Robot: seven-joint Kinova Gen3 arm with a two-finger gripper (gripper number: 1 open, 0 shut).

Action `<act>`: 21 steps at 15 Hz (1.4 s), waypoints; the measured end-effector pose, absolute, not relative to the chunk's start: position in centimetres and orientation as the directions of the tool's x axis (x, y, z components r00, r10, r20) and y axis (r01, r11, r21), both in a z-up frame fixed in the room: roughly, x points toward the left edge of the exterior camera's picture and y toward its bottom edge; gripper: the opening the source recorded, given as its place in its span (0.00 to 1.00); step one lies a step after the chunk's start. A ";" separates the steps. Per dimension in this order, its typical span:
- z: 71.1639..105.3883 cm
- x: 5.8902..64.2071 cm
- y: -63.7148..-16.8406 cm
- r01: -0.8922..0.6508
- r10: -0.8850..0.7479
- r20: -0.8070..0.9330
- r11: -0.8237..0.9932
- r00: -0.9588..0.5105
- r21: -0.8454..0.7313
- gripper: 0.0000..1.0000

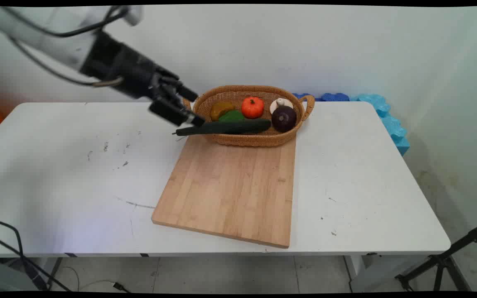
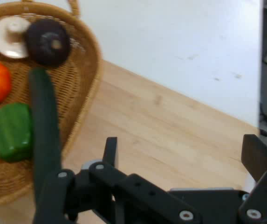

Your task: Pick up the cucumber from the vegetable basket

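Jaws spread wide, nothing gripped between them. Gripper (image 1: pixel 182 108) hangs by the left end of a wicker basket (image 1: pixel 259 140); the cucumber (image 1: pixel 226 127) shows beside its left finger in the image, contact unclear. Cucumber lies along the basket's front rim, stem end over the white table.

Lab test setup, not a home kitchen: my bare white worktop (image 1: pixel 367 174) against a plain wall, blue foam padding (image 1: pixel 383 111) behind it, a tripod leg (image 1: pixel 445 260) and loose cables (image 1: pixel 19 256) on the tiled floor (image 1: pixel 222 273).
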State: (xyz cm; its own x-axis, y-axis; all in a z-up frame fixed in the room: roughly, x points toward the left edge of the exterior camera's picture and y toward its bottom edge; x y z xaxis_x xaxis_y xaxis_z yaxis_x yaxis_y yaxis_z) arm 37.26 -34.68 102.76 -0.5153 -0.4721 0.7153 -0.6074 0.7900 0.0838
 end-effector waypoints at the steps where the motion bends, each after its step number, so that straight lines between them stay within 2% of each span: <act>1: 102.7 36.7 -35.9 -0.628 -0.491 0.705 0.774 -0.511 0.084 1.00; 5: 101.7 34.8 -40.5 -0.707 -0.571 0.657 0.702 -0.492 0.082 1.00; 11: 97.9 32.7 -46.8 -0.808 -0.699 0.556 0.584 -0.451 0.080 1.00; 21: 92.3 30.3 -52.2 -0.870 -0.815 0.422 0.480 -0.397 0.110 1.00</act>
